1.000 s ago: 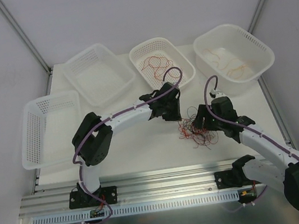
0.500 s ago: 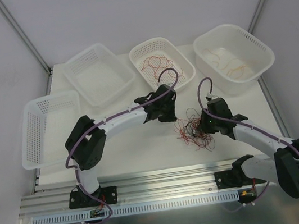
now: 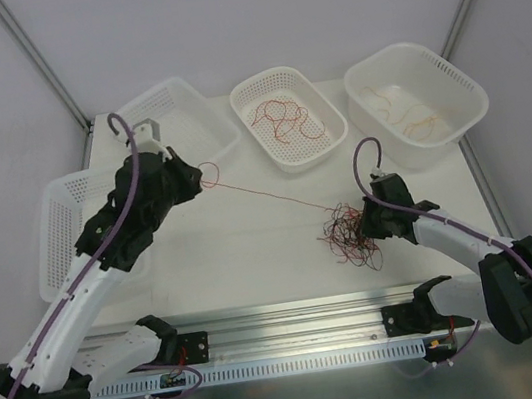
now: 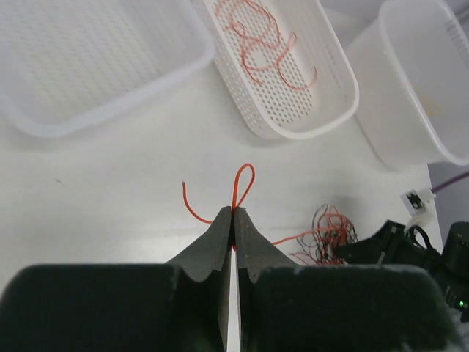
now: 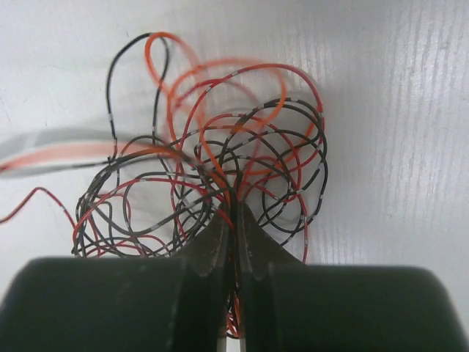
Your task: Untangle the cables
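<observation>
**Left pincer [image 3: 199,175] clamped on one strand, right pincer [image 3: 366,222] clamped in the knot**

- The left pincer's jaws are pressed together on a single hair-thin red wire [image 3: 265,192]. In the left wrist view a small loop and a short free end poke out past the tips.
- That red wire runs in a straight line above the white table [image 3: 254,252], from the left pincer toward 4 o'clock and into the knot.
- The right pincer's jaws are closed on strands at the right edge of a tangle of red, orange and black wires [image 3: 351,237].
- The tangle lies on the table at about 4 o'clock from its middle.
- Four white perforated plastic baskets stand in an arc from 9 to 1 o'clock.
- The oval basket [image 3: 337,136] at 12 o'clock holds loose red wires [image 3: 283,116].
- The deep basket [image 3: 469,105] at 1 o'clock holds thin orange wires [image 3: 418,121].
- Neither pincer touches a basket.
</observation>
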You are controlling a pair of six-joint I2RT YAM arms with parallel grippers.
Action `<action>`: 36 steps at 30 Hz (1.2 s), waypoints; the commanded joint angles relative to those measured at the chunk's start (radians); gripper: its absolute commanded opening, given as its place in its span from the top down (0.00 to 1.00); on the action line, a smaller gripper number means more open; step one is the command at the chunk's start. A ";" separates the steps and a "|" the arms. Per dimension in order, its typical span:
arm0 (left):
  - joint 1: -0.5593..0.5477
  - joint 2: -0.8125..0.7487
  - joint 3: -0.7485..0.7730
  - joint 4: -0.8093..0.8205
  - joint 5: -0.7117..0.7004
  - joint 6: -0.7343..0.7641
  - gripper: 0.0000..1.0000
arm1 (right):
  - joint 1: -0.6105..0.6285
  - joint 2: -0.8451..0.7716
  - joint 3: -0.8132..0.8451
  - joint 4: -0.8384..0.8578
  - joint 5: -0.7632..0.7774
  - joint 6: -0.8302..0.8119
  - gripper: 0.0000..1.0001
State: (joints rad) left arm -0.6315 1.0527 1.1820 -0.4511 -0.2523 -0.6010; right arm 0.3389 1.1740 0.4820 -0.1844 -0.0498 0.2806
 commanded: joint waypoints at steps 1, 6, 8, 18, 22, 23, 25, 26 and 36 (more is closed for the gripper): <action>0.053 -0.097 0.069 -0.175 -0.169 0.130 1.00 | -0.009 0.012 0.024 -0.026 -0.001 0.014 0.99; 0.124 -0.134 0.254 -0.325 -0.274 0.242 1.00 | -0.020 0.015 0.026 -0.036 0.005 0.019 0.99; 0.148 -0.125 0.324 -0.359 -0.358 0.293 1.00 | -0.027 0.010 0.029 -0.043 0.010 0.020 0.99; 0.312 -0.027 0.599 -0.475 -0.458 0.414 1.00 | -0.107 -0.059 0.040 -0.151 0.030 -0.020 0.95; 0.317 -0.016 0.614 -0.483 -0.412 0.417 1.00 | -0.135 -0.125 0.075 -0.222 0.080 -0.061 0.83; 0.316 -0.019 0.598 -0.483 -0.374 0.412 1.00 | -0.136 -0.140 0.093 -0.246 0.085 -0.069 0.79; 0.317 -0.026 0.543 -0.475 -0.239 0.376 1.00 | -0.135 -0.172 0.113 -0.263 0.065 -0.099 0.59; 0.316 -0.033 0.518 -0.468 -0.187 0.366 1.00 | -0.133 -0.177 0.136 -0.285 0.058 -0.107 0.52; 0.314 -0.080 0.162 -0.288 0.212 0.251 1.00 | -0.089 -0.275 0.250 -0.389 0.070 -0.179 0.34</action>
State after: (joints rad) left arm -0.3195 0.9855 1.3930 -0.8204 -0.1566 -0.3058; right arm 0.2420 0.9318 0.6693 -0.5186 0.0025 0.1535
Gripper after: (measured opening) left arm 0.007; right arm 0.644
